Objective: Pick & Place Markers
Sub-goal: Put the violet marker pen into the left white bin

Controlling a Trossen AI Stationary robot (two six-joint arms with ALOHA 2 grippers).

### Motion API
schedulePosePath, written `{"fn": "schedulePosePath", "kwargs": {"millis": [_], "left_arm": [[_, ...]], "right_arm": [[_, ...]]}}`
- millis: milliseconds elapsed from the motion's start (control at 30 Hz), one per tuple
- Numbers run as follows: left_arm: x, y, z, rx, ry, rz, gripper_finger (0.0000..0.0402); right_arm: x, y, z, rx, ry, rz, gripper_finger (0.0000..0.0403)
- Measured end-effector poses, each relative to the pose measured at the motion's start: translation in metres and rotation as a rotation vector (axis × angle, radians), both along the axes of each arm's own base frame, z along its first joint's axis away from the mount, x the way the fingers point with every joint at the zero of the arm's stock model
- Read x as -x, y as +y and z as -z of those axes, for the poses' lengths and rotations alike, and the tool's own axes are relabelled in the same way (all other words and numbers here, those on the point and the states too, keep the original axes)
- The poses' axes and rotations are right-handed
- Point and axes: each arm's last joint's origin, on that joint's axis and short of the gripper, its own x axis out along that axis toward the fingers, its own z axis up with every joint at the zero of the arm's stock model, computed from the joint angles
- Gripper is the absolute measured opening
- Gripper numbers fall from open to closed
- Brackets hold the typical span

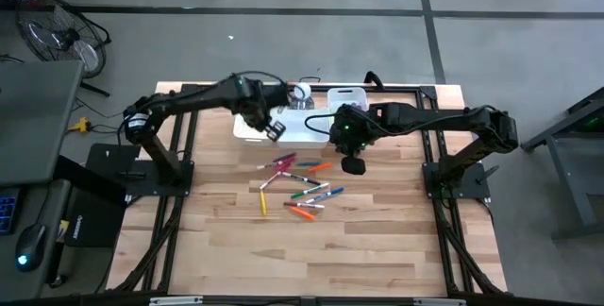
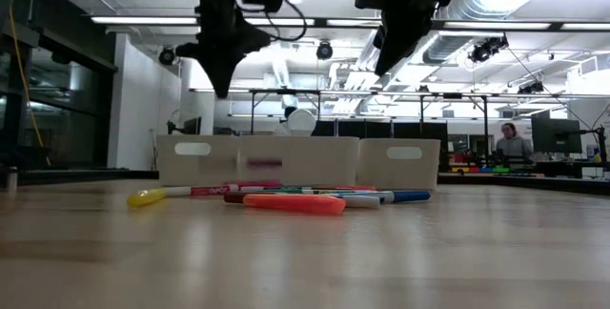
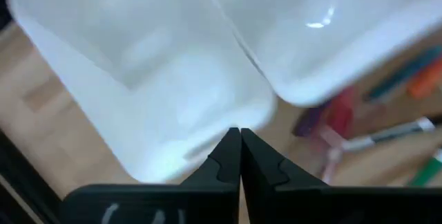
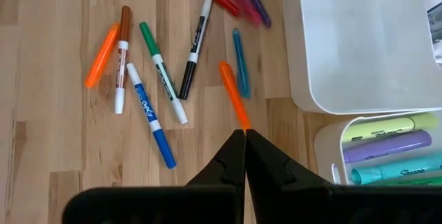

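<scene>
Both grippers we see closed and empty: left gripper (image 1: 275, 130) above the white bins (image 1: 307, 134), right gripper (image 1: 353, 165) above the table (image 1: 377, 249) beside scattered markers (image 1: 300, 189).

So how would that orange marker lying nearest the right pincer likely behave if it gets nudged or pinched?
The orange marker looks like a slim, round, rigid stick, so it would probably roll on the bare wooden table if pushed sideways. It seems light, and its smooth barrel might slip or pivot if pinched off-centre.
</scene>
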Motion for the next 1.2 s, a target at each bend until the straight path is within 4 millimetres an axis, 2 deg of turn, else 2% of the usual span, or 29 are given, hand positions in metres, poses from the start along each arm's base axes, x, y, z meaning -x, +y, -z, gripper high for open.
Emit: {"fn": "schedulePosePath", "kwargs": {"millis": [200, 367, 833, 1200], "left_arm": [[0.021, 0.043, 0.000, 0.008, 0.010, -0.069, 0.0002], [0.027, 0.054, 0.000, 0.021, 0.008, -0.058, 0.0002], [0.021, 0.047, 0.000, 0.015, 0.000, -0.014, 0.0001], [0.011, 0.014, -0.003, 0.017, 0.028, 0.065, 0.0000]], "right_arm": [[0.000, 0.000, 0.000, -0.001, -0.001, 0.000, 0.0000], [0.000, 0.000, 0.000, 0.000, -0.001, 0.000, 0.0000], [0.000, 0.000, 0.000, 0.000, -0.001, 0.001, 0.0000], [0.000, 0.000, 0.000, -0.010, 0.000, 0.016, 0.0000]]}}
